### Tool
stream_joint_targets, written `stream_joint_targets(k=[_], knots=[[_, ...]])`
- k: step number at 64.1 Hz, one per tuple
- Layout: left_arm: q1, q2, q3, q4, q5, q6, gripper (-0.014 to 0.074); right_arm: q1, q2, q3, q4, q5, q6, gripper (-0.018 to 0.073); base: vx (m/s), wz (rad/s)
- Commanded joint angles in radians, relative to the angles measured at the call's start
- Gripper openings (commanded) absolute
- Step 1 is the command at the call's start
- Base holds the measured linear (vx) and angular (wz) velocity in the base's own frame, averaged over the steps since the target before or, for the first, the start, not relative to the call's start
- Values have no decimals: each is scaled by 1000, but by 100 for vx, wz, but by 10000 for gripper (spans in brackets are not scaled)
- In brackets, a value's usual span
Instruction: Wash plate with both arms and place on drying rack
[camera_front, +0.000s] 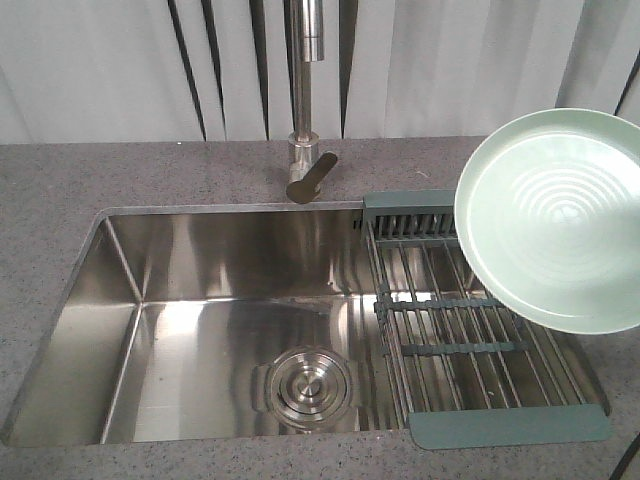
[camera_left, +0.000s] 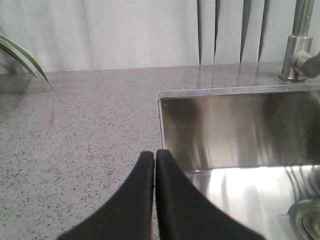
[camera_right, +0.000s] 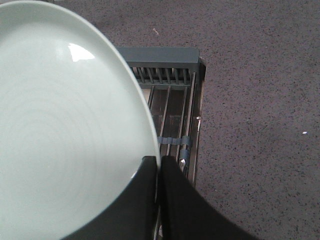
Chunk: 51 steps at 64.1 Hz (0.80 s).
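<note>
The pale mint-green plate hangs tilted in the air over the right part of the drying rack, its ringed upper face facing the front camera. In the right wrist view the plate fills the left half, and my right gripper is shut on its rim, one finger on each face. The rack lies below it, slotted end farthest away. My left gripper is shut with nothing in it, over the counter at the sink's left rim. Neither arm shows in the front view.
The steel sink basin has a round drain near its front, and a faucet stands behind it. Speckled grey countertop surrounds the sink. A plant leaf reaches in at the left wrist view's left edge.
</note>
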Motion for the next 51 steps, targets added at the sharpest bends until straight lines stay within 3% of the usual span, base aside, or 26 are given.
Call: stream_joint_targets(k=[1,51], knots=[[-8,-15,23,-2,-71,-3,-6,-7,-18,-25,50,-31,-7,-6,1,0],[-8,-15,23,-2,-71,-3,-6,-7,-18,-25,50,-31,-7,-6,1,1]])
